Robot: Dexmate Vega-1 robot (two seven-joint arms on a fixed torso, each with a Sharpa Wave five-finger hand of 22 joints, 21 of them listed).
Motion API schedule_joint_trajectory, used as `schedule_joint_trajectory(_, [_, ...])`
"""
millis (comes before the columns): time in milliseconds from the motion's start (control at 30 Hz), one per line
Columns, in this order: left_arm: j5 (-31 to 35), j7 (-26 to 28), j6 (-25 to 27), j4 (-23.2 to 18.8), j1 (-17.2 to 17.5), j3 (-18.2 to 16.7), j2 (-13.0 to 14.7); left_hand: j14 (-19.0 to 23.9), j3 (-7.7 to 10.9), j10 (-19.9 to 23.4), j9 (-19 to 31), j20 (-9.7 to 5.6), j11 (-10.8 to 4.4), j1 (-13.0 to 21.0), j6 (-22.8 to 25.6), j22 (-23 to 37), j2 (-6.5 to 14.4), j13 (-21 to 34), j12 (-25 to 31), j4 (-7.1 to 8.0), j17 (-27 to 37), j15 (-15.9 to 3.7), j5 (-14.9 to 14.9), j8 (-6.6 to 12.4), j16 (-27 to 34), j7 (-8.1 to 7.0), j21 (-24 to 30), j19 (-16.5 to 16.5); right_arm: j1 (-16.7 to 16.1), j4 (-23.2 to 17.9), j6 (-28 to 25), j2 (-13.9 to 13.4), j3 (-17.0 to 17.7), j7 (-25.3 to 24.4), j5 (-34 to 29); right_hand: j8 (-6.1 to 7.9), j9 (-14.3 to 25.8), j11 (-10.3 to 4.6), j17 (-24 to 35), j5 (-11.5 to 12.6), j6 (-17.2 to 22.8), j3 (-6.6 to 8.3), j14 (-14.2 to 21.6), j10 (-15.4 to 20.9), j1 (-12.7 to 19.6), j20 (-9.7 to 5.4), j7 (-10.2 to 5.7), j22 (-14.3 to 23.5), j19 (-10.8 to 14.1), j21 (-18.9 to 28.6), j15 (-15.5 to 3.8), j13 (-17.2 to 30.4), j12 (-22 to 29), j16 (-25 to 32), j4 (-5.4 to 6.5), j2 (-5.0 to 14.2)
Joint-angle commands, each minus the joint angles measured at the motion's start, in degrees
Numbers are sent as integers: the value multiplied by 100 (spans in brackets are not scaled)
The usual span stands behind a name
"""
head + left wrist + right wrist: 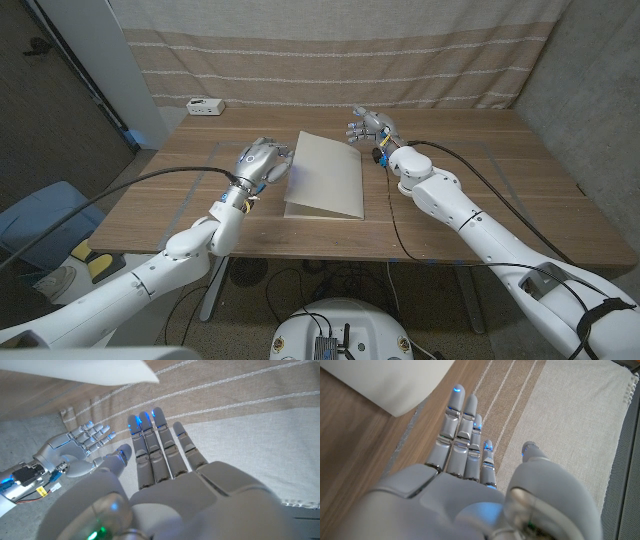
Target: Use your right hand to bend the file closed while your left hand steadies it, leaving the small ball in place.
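Grey metal right hand (368, 127) hovered with fingers spread, holding nothing, just beside the far right corner of the file (323, 176). Left hand (262, 160), fingers straight and close together, stood at the file's left edge; contact was unclear. Between them the beige file lay on the wooden worktop (480, 190), still partly open. Closing looked nearly done; next, probably pressing it flat.

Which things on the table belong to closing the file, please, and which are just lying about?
For the job:
file
left hand
right hand

Lying about:
small white box at the table's far edge

The small ball is not visible.
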Motion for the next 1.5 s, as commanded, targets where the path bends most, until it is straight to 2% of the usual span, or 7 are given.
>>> schedule_joint_trajectory(33, [138,579,-275,126,116,-105,28,-220,-72,-213,162,6,-44,111,-180,66,-7,256,95,84,244,-46,53,27,125,-46,113,19,-114,-144,-23,-8,-5,-121,-134,15,6,7,4,32,30,30,22,48,86,-1,-1,10,49,-40,-14,18,-26,16,-37,3])
schedule_joint_trajectory(233, [-62,-106,-212,-50,99,-137,146,-998,32,-1169,-38,38,-157,-237,-1046,60,-241,147,-315,267,-470,-123,93,-420,-921,-428,251,-272,-136,-199,-23,-122,-60,-17,-240,13,5,-12,4,53,44,93,-51,15,138,-6,3,11,6,-74,-14,18,-47,-12,-91,35])
schedule_joint_trajectory(433, [-302,-864,-221,-152,23,-117,238,-1608,64,-1836,-291,-26,-215,-439,-1525,-13,-338,-144,-849,176,-1021,-116,71,-827,-1566,-506,277,-514,-43,-290,-92,-383,-264,142,-657,162,3,-140,9,142,695,539,-602,-319,466,-45,-227,23,-386,-309,-86,22,-237,-139,-444,243])
schedule_joint_trajectory(767, [-545,-1629,-277,-144,-111,-28,234,-1829,33,-2134,-449,-36,-332,-583,-1836,-74,-385,-339,-1129,135,-1370,-177,-14,-1114,-1877,-601,304,-552,250,-317,-342,-689,-732,203,-1739,365,20,-250,-60,189,1775,1102,-917,-276,712,-69,-158,18,-548,-450,-229,21,-304,-143,-633,448])
schedule_joint_trajectory(1067, [-819,-2294,-327,-168,-251,28,237,-2025,46,-2365,-606,53,-409,-702,-2176,-161,-330,-558,-1392,153,-1672,-225,-112,-1405,-2142,-764,301,-572,590,-254,-553,-876,-1174,459,-2798,338,54,-309,-15,193,2122,1616,-1492,-258,772,-88,-104,1,-1004,-737,-288,32,-404,-133,-420,524])
schedule_joint_trajectory(1233, [-933,-2537,-317,-165,-300,49,224,-2047,47,-2428,-684,485,-358,-807,-2243,-238,-309,-701,-1523,213,-1780,-216,-164,-1504,-2229,-788,318,-433,715,-229,-714,-909,-1385,463,-3428,348,59,-285,1,150,2275,1675,-1576,-86,663,-140,-132,4,-1218,-861,-288,34,-378,-97,-294,452])
schedule_joint_trajectory(1500, [-978,-2649,-334,-111,-344,90,191,-2079,21,-2440,-719,251,-311,-894,-2287,-268,-336,-786,-1589,251,-1809,-181,-193,-1549,-2271,-780,240,-575,910,-53,-884,-897,-1645,609,-4182,284,56,-312,-1,107,2204,1684,-1638,-105,563,-105,-176,9,-1290,-915,-299,32,-417,-89,-224,405])
